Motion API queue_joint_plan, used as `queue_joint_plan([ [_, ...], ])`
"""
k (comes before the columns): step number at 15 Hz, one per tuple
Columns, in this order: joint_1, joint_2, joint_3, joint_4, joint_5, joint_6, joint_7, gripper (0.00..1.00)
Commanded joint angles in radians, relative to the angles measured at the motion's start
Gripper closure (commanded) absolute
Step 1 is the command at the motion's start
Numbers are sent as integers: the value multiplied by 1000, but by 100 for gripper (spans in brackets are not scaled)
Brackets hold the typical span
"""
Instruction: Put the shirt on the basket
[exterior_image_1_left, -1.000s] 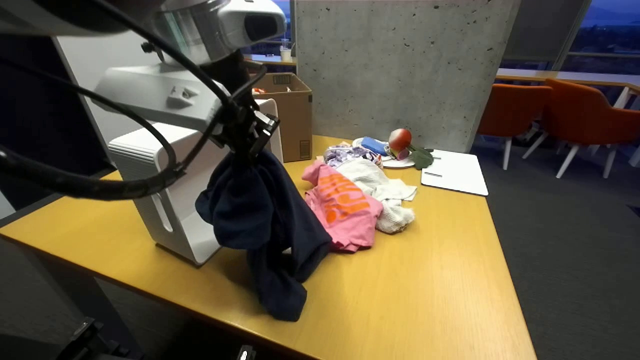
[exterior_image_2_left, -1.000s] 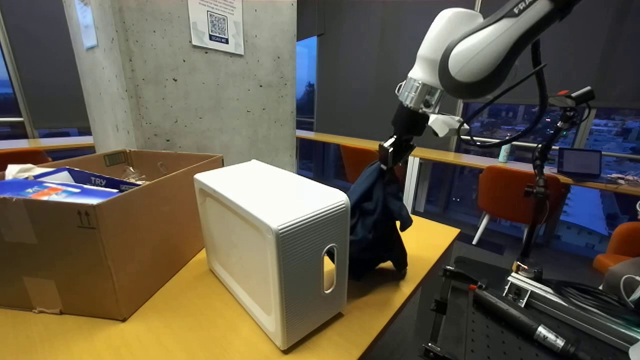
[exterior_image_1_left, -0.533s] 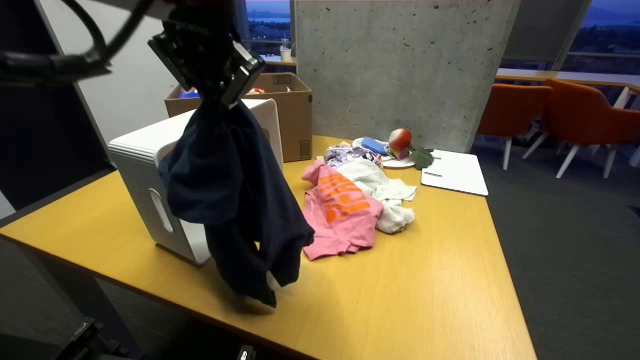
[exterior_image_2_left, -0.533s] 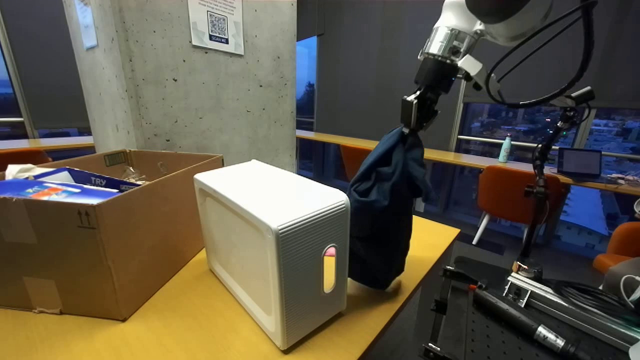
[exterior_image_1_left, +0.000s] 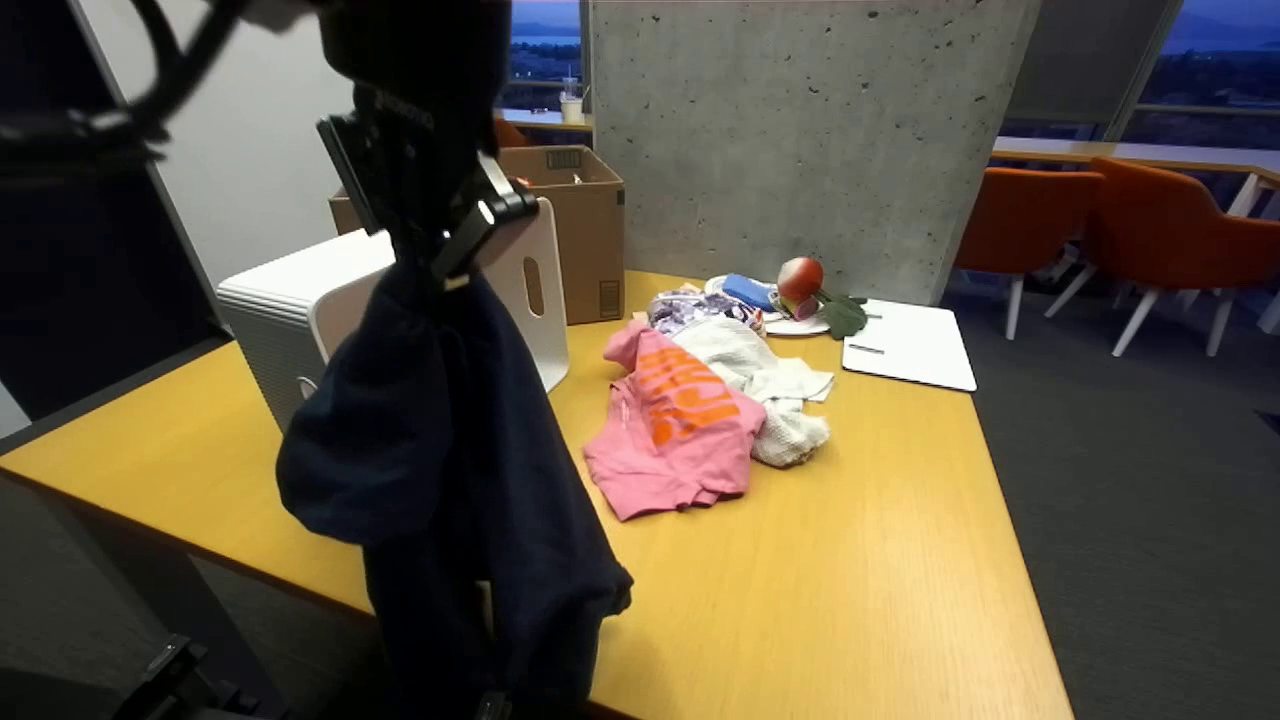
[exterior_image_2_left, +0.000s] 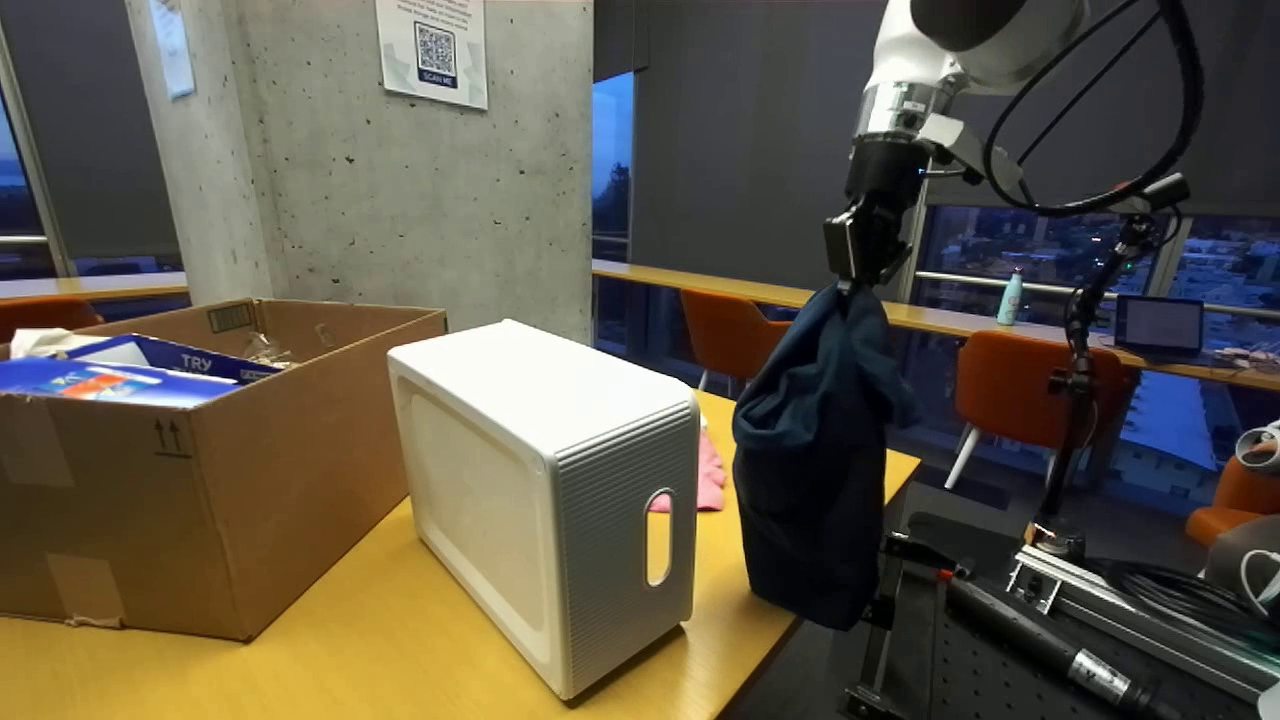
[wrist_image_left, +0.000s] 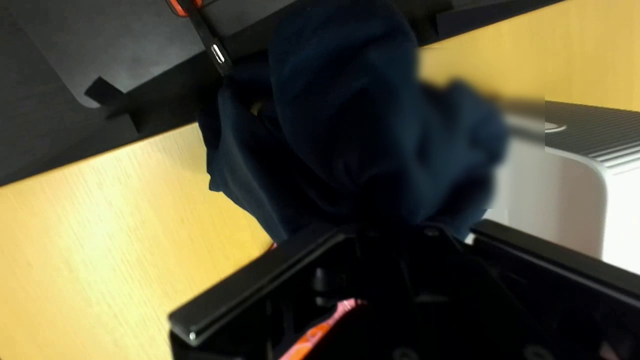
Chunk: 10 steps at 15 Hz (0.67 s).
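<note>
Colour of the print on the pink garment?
Orange. The print on the pink garment shows best in an exterior view.

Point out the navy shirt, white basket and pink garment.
Navy shirt (exterior_image_2_left: 815, 470), in an exterior view: its hanging middle.
White basket (exterior_image_2_left: 500, 500), in an exterior view: broad flat panel.
Pink garment (exterior_image_1_left: 685, 460), in an exterior view: cloth below its print.
</note>
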Motion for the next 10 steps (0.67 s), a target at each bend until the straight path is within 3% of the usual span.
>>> queue_joint_plan([
  [1,-45,167,4,54,16,31,41,98],
  [4,-77,275,6,61,-36,185,91,98],
  [10,-82,515,-39,130,-320,602,271,98],
])
